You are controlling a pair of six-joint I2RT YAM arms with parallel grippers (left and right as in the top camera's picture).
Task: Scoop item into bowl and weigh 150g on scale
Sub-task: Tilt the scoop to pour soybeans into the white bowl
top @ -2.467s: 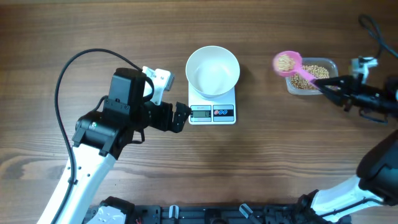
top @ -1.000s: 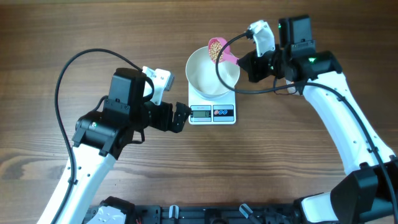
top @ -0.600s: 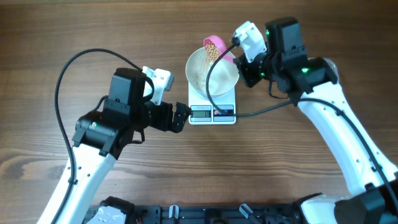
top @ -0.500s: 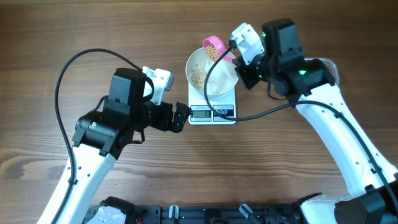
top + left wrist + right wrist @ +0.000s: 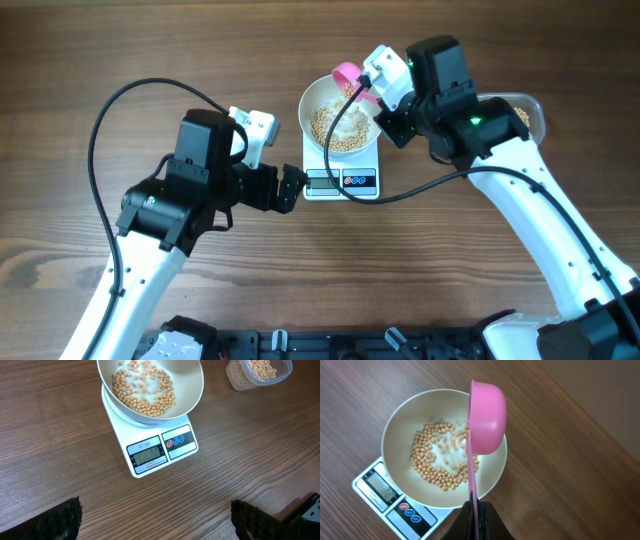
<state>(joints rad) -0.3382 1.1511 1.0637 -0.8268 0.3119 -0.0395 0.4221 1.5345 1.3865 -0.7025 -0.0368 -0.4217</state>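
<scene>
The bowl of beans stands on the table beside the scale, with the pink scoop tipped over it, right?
No: the bowl stands on the scale, not beside it, as the left wrist view shows. It does hold beans, with the pink scoop tipped over it.

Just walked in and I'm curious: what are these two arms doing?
The right arm's jaws are shut on a pink scoop, tipped sideways over the white bowl. Beans lie in the bowl, which sits on the scale. The left arm's jaws stand open beside the scale, holding nothing.
</scene>
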